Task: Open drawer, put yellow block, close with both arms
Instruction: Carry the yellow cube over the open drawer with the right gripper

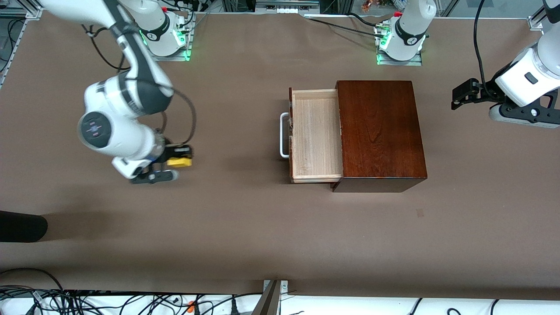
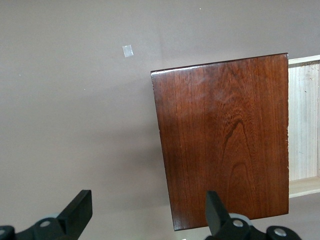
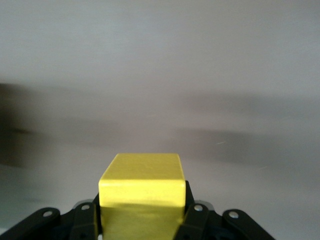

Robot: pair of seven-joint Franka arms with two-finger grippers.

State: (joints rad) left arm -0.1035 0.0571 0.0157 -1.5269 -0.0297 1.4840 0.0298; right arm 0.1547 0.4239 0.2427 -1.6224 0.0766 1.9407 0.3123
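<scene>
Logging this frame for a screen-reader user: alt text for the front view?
The right gripper holds the yellow block above bare table toward the right arm's end. The drawer stands pulled open and empty, and the left gripper, open, waits off the box's end.

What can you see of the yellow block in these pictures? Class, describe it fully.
The yellow block is a small bright yellow oblong with flat, plain faces and crisp edges, looking like painted wood or plastic. The right gripper is shut on it, one black finger against each side, holding it level above the brown table toward the right arm's end, well apart from the open drawer. Nothing else touches it.
</scene>
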